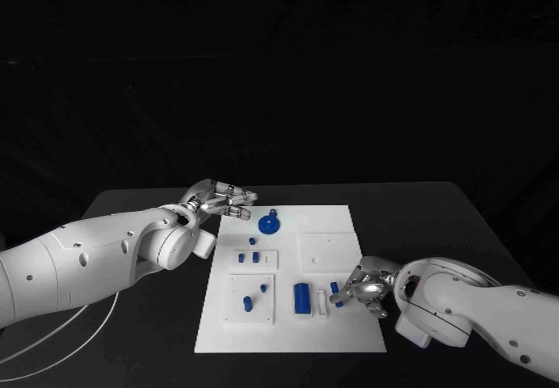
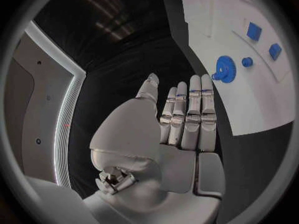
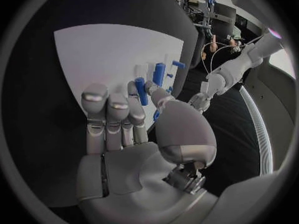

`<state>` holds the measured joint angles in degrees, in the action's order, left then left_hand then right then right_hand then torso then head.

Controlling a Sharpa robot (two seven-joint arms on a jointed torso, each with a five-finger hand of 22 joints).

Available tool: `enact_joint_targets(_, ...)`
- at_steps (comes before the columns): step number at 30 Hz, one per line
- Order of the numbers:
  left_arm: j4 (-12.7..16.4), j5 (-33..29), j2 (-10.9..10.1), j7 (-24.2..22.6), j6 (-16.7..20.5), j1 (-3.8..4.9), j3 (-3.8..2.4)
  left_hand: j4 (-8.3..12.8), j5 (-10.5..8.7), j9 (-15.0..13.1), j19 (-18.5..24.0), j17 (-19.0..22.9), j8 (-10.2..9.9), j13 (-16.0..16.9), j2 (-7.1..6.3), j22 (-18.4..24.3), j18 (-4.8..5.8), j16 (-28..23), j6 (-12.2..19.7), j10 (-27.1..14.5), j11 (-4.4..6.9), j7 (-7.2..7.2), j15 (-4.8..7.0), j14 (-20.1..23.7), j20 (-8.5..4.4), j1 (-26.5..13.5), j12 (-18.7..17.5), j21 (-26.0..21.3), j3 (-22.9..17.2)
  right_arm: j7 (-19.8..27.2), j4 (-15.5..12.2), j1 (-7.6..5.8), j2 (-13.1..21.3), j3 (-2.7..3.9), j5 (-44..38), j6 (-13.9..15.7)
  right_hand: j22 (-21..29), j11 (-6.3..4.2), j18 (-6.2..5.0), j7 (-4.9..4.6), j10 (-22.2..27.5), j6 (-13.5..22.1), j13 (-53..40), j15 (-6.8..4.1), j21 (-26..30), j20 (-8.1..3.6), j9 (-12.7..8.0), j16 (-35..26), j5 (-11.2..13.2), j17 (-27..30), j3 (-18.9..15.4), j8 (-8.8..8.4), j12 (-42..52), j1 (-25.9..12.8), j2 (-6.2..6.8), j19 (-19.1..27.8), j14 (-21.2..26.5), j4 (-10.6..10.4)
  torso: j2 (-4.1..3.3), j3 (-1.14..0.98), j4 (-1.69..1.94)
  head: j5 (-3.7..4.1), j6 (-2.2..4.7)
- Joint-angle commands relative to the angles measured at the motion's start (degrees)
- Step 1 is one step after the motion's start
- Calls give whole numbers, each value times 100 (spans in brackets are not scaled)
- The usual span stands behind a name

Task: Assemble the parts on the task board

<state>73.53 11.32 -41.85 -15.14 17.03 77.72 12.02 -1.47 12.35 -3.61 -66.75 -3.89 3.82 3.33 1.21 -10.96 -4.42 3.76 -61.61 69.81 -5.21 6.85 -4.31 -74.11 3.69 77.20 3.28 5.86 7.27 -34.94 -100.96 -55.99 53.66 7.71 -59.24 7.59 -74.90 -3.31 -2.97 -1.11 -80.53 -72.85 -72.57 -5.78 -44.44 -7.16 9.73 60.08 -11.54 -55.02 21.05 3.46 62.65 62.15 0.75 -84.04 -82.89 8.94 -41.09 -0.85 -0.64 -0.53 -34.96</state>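
Note:
The white task board (image 1: 338, 339) lies in the middle of the table. On it are a blue gear (image 1: 271, 225), a small blue peg (image 1: 253, 241), two small blue blocks (image 1: 248, 258), a blue oblong piece (image 1: 247, 303) and a blue cylinder (image 1: 302, 297). My left hand (image 1: 221, 198) hovers at the board's far left corner, fingers straight and side by side, holding nothing (image 2: 187, 117). The gear (image 2: 224, 68) lies just beyond its fingertips. My right hand (image 1: 363, 287) is at the board's right edge, and its thumb and a finger pinch a short blue pin (image 1: 335, 288) (image 3: 142, 90).
A raised white square block (image 1: 327, 249) sits on the board's right half, just beyond the right hand. White cables (image 1: 70, 327) loop on the black table under my left arm. Bare table runs along the board's far side and right side.

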Motion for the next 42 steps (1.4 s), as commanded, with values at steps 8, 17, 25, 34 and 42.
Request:
enact_joint_targets(8,28,24,1,-21,-63,3,-4,-16,24,-2,22,-8,-15,3,48,-6,113,-21,-12,23,-18,16,5,-37,-33,14,12,29,2,-177,12,23,-220,-132,-112,98,-418,-20,38,3,-11,-56,10,-37,-12,-27,-12,6,3,8,278,23,-24,15,-64,-322,0,300,-5,-11,-12,-45,-27)
enact_joint_targets(17,34,28,-3,-12,-75,3,-4,-19,23,-2,25,-8,-15,2,43,-5,113,-21,-8,22,-19,18,3,-35,-32,8,10,33,4,-191,19,25,-334,-174,-114,98,-414,-21,38,6,-15,-60,9,-39,-4,-29,-32,11,4,7,264,22,-14,5,-65,-322,-1,278,-6,-11,-7,-59,-35)
enact_joint_targets(25,38,34,-7,-5,-80,4,-4,-19,23,-2,25,-8,-15,2,43,-5,113,-21,-8,22,-19,18,3,-35,-32,8,10,33,4,-196,26,25,-385,-183,-102,79,-414,-22,38,7,-14,-61,10,-40,-8,-30,-39,13,8,6,258,22,-14,0,-64,-322,-1,268,-7,-10,-8,-79,-41)
enact_joint_targets(34,47,36,-14,-17,-53,4,-4,-26,20,-2,27,-8,-15,2,41,-3,113,-21,-8,23,-20,19,3,-34,-31,3,11,32,8,-251,97,25,-417,-194,-95,46,-412,-27,35,20,-6,-62,18,-44,-5,-34,-60,12,118,8,205,21,-22,-55,-36,-321,2,186,-4,-8,-12,-94,-40)
enact_joint_targets(42,50,36,-17,-36,-22,5,-4,-23,27,-2,23,-9,-14,3,41,-4,112,-20,-10,30,-16,17,5,-39,-33,10,12,34,6,-291,140,24,-442,-213,-92,6,-409,-22,28,31,8,-111,36,-47,-1,-39,-177,14,831,-3,-305,21,-34,-2,230,-321,2,-536,-4,-9,-11,-93,-43)
